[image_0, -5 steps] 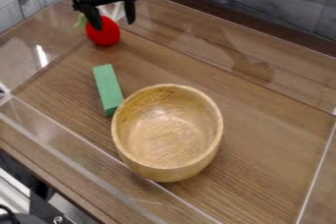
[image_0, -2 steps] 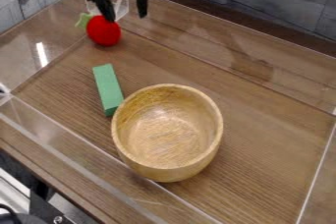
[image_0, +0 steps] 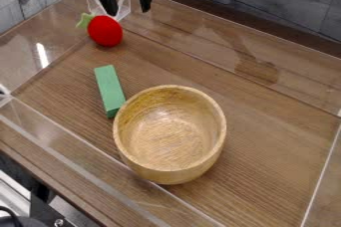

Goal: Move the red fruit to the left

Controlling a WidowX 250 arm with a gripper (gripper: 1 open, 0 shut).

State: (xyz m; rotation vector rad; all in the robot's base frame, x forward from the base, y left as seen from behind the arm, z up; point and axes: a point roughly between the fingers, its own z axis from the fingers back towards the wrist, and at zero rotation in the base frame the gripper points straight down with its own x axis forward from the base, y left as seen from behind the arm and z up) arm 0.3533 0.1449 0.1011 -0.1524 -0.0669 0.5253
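Camera view, taken near to far: a wooden bowl [image_0: 170, 133] sits closest on the wooden table [image_0: 266, 102], empty and upright. Just beside its left rim lies a green block [image_0: 110, 90], long axis running near to far, slightly angled. Farther back, toward the far left corner, the red fruit [image_0: 104, 31] rests on the tabletop, its pale green stem poking out to the left. Farthest of all, the gripper [image_0: 118, 0] hangs above and a little to the right of the fruit, fingers pointing straight down and spread apart, holding nothing. Clear space shows between the fingertips and the fruit's top, so the two are apart. My read is that the fruit already sits at the left, and it lies below, nearer and slightly left of the open jaws.
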